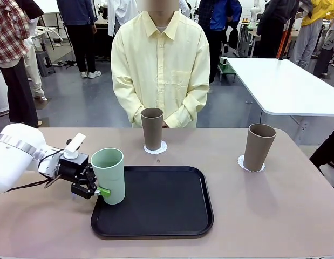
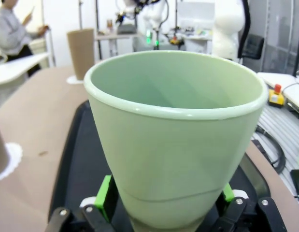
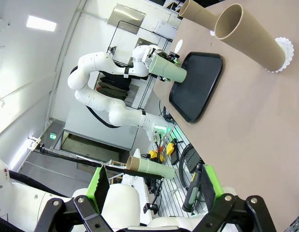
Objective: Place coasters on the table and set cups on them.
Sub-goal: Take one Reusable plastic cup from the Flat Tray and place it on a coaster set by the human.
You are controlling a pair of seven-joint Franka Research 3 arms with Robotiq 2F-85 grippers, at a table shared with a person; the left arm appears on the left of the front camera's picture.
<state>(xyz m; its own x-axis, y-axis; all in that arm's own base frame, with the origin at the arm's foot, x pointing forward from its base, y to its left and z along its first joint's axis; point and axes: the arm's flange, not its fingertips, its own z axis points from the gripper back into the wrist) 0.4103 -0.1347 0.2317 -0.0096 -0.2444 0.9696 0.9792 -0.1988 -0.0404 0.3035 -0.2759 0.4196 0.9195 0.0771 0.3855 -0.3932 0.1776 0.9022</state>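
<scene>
A pale mint green cup stands upright at the left edge of the black tray. My left gripper is shut on its lower part. In the left wrist view the green cup rises close up between the green pads. One brown cup stands on a white coaster in front of the person. A second brown cup stands on a coaster at the right. My right gripper is open and holds nothing, above the table, with a brown cup and its coaster ahead.
A person in a pale yellow shirt stands at the far edge with hands clasped. The rest of the tray holds nothing. A white table stands behind at the right. An empty white coaster lies left of the tray.
</scene>
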